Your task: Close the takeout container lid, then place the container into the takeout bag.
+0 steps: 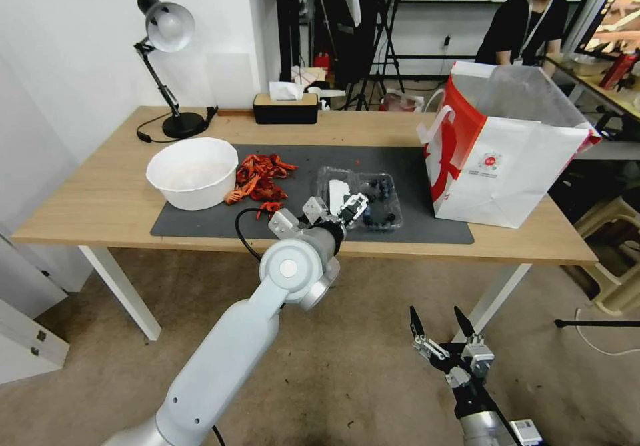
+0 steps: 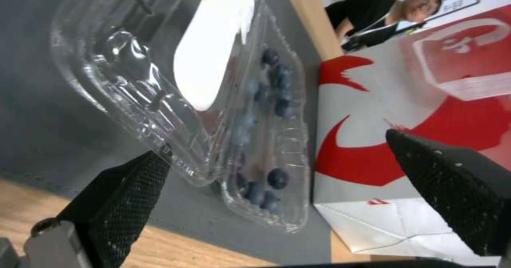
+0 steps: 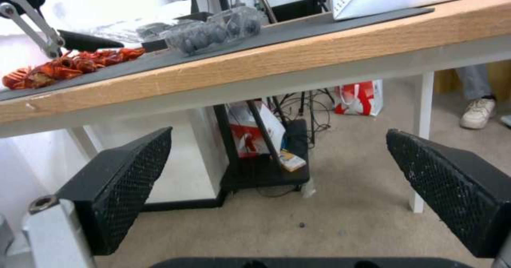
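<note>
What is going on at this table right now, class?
The robot's left gripper, fingers open, is at the small clear plastic clamshell container of blueberries on the dark grey mat. Its clear hinged lid with a white label lies open and not yet closed. The large white and red paper takeout bag stands open beside it on the robot's right. The right gripper hangs open below the wooden table.

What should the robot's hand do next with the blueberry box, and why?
Probably the left pincer should lift the lid and fold it over onto the takeout container. The lid still lies open beside the blueberries, and the pincer is open right beside its edge. The takeout bag stands waiting nearby, while the right pincer hangs below the table.
</note>
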Tool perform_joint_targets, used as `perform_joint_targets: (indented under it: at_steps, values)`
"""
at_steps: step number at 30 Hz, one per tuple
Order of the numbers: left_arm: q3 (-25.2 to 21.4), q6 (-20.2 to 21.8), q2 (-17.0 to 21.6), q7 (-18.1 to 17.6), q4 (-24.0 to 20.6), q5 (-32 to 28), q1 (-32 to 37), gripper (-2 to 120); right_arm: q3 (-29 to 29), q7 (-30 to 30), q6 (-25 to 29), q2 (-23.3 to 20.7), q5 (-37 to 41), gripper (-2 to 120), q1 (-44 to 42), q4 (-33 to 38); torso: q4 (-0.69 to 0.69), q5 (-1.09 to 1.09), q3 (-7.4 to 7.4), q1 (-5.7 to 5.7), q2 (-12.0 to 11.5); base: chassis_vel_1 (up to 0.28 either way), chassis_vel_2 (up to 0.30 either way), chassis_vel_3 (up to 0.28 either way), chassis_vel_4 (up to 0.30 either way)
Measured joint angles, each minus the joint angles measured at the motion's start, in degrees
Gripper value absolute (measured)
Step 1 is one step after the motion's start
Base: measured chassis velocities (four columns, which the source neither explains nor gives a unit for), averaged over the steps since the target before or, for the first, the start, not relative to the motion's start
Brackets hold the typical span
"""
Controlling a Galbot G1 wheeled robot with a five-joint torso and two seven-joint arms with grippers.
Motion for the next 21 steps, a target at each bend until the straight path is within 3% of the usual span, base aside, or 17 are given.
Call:
perform_joint_targets:
  at_steps: [13,21]
  values:
    - [-0.2,-0.1,1.2,6.3,-0.3,1.6,0.9,100,0.0,0.0,0.0,-0.2,-0.1,100,-0.1,0.3,0.00,0.00,0.00,0.00,0.0,0.000,0.000,0.000,0.000]
    - [-0.4,0.3,2.3,14.0,0.0,3.0,0.5,100,0.0,-0.1,0.1,-0.2,-0.1,100,-0.3,0.3,0.00,0.00,0.00,0.00,0.0,0.000,0.000,0.000,0.000]
